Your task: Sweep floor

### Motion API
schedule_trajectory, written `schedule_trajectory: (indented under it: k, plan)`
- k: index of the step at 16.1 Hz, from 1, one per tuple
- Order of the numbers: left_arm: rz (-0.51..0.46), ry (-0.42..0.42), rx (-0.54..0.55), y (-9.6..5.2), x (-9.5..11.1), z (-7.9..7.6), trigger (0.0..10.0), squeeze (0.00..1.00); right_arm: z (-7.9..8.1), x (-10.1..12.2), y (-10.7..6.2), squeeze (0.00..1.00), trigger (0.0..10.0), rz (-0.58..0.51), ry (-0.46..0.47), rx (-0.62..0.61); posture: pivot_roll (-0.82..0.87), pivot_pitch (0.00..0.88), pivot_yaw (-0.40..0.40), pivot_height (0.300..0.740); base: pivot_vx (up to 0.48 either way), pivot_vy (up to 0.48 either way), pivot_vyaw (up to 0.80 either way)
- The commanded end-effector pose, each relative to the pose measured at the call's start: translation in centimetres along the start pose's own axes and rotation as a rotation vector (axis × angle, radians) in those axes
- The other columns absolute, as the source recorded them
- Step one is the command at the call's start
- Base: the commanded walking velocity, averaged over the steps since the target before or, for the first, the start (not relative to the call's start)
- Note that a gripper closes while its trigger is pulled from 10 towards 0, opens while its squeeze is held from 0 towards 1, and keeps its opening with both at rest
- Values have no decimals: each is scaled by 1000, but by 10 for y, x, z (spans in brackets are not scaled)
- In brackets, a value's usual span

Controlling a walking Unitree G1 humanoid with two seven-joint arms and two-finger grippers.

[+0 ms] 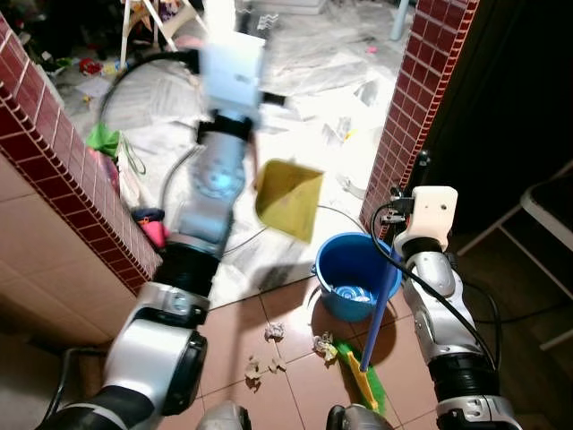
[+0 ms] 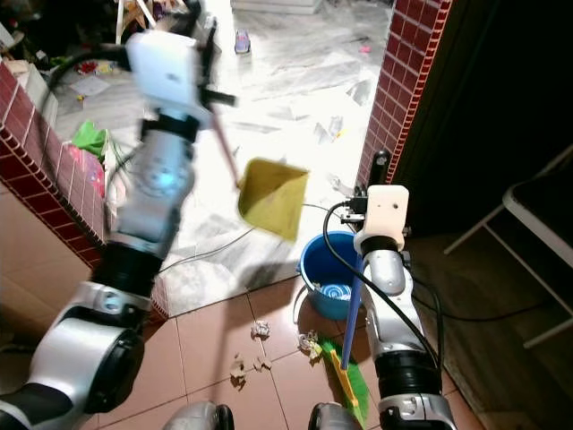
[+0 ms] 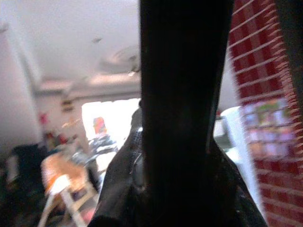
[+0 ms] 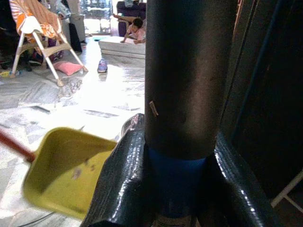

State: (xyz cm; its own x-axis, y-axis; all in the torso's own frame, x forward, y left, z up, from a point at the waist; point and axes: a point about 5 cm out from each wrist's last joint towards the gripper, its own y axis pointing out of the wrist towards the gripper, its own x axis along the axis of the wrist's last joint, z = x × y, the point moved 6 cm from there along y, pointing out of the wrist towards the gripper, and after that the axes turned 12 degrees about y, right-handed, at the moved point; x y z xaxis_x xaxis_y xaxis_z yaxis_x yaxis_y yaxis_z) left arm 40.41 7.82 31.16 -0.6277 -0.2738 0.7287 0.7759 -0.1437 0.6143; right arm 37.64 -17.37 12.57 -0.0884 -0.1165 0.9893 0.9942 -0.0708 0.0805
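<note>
Closest to me, on the terracotta tile floor, lie a few crumpled paper scraps, loose between my two arms, and just beside them on my right rests the green broom head, bristles down on the tiles. My right gripper is clamped around the broom handle: in the right wrist view my two black fingers press against either side of the dark grip, with the blue shaft showing below it. The handle rises steeply from the broom head to my right wrist, crossing in front of the blue bucket, which stands on the tiles just beyond the scraps, near the foot of the red brick pillar. Above and beyond the bucket the yellow dustpan hangs in the air, tilted, on its thin reddish handle. My left arm is raised and blurred; my left gripper shows a dark rod between its black fingers in the left wrist view, so I take it as closed on the dustpan's handle. Farther off the floor turns to pale marble patterned with grey patches, with a folding chair and a person lying on a mat at the far end.
</note>
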Motion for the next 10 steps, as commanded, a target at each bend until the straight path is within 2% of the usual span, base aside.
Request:
schedule_trajectory:
  k: [1, 2, 4, 6, 8, 9, 10]
  plan:
    - [-107, 32, 76, 6, 30, 22, 10000, 0, 2, 10, 4, 0, 10000, -39, -5, 12, -44, 0, 7, 740, 0, 0, 0]
    - [-73, 71, 108, -3, 21, 37, 10000, 0, 4, 8, 4, 0, 10000, -32, -5, 21, -34, 0, 0, 740, 0, 0, 0]
    - [-6, 119, 117, -16, 4, 45, 10000, 0, 7, 8, 5, 0, 10000, -29, -2, 32, -27, 0, -5, 740, 0, 0, 0]
    - [98, 158, 118, -31, -19, 50, 10000, 0, 8, 7, 5, 0, 10000, -26, -2, 38, -22, 4, -9, 740, 0, 0, 0]
    - [218, 198, 109, -57, -46, 51, 10000, 0, 9, 6, 6, 0, 10000, -21, -4, 44, -18, 6, -10, 740, 0, 0, 0]
    - [242, 192, 108, -62, -51, 51, 10000, 0, 9, 6, 7, 0, 10000, -21, -4, 44, -18, 6, -10, 740, 0, 0, 0]
    - [365, 178, 127, -79, -74, 52, 10000, 0, 9, 6, 7, 0, 10000, -20, -2, 46, -14, 11, -10, 740, 0, 0, 0]
